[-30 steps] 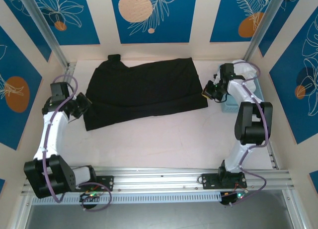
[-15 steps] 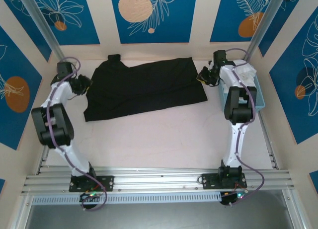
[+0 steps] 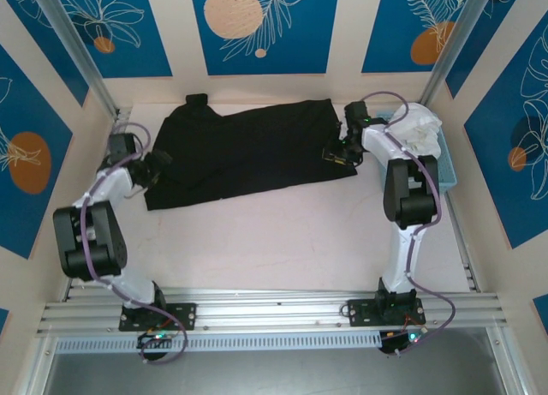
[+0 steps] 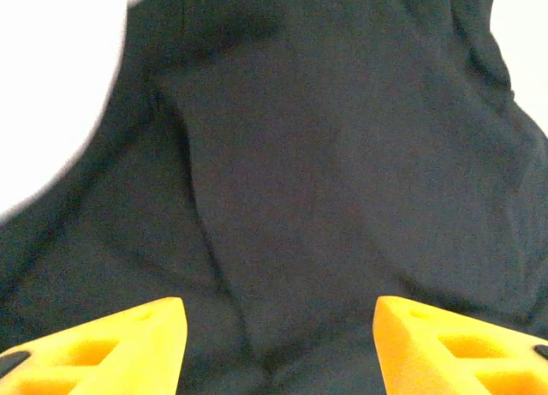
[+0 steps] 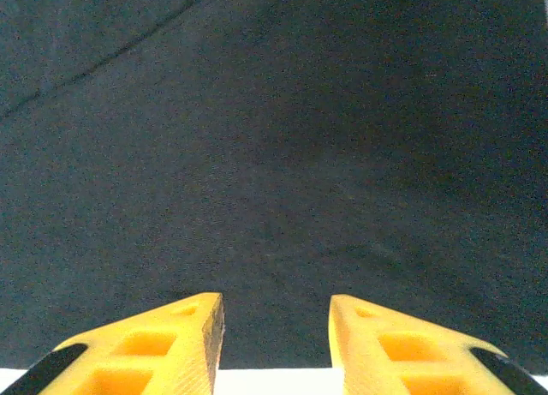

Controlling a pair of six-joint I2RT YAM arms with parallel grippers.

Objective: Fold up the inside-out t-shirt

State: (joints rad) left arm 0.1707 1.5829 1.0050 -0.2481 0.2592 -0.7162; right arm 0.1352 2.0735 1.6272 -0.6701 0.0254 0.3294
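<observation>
Black shirt (image 3: 248, 151) flat on table (image 3: 282, 232), far middle, spread as wide band; sleeve pokes out at far left. Left gripper (image 3: 157, 166) over shirt's left edge, jaws parted, holding nothing (cloth lies just beyond fingertips). Right gripper (image 3: 333, 153) over shirt's right edge, jaws parted less, also holding nothing. The 2 arms reach inward. White cloth (image 3: 418, 125) in basket (image 3: 447, 168), far right.

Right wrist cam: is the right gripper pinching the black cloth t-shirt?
No: the right gripper stands open, its yellow fingers apart with nothing pinched between them, and the black cloth t-shirt lies flat beyond them.
</observation>
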